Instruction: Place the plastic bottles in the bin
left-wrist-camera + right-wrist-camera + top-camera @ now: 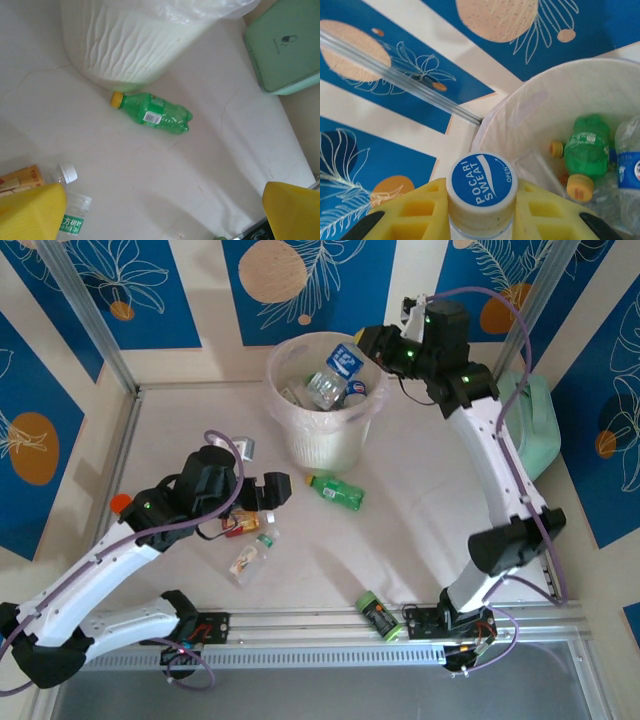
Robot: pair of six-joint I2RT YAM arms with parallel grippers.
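- bin: stands at the far centre of the table and already holds several bottles. The right wrist view shows a green one and a clear blue-labelled one inside. I'd put the job well past halfway.
- right gripper: clamped on a blue-capped Pocari Sweat bottle, held above the bin's rim and not yet dropped. It counts as done once released.
- left gripper: jaws spread wide with nothing in them, hanging well above the table in front of the bin, near the leftover bottles.
- green bottle: yellow cap, lying on its side just in front of the bin. Left to do, and it looks like the left arm's likely next pick.
- clear bottle: white cap, lying on the table below the left gripper. Left to do.
- red-labelled bottle: next to the clear one and partly hidden by the gripper. Probably left to do too.
- dark cylinder: green cap, at the near rail. Not a task item, so it stays.
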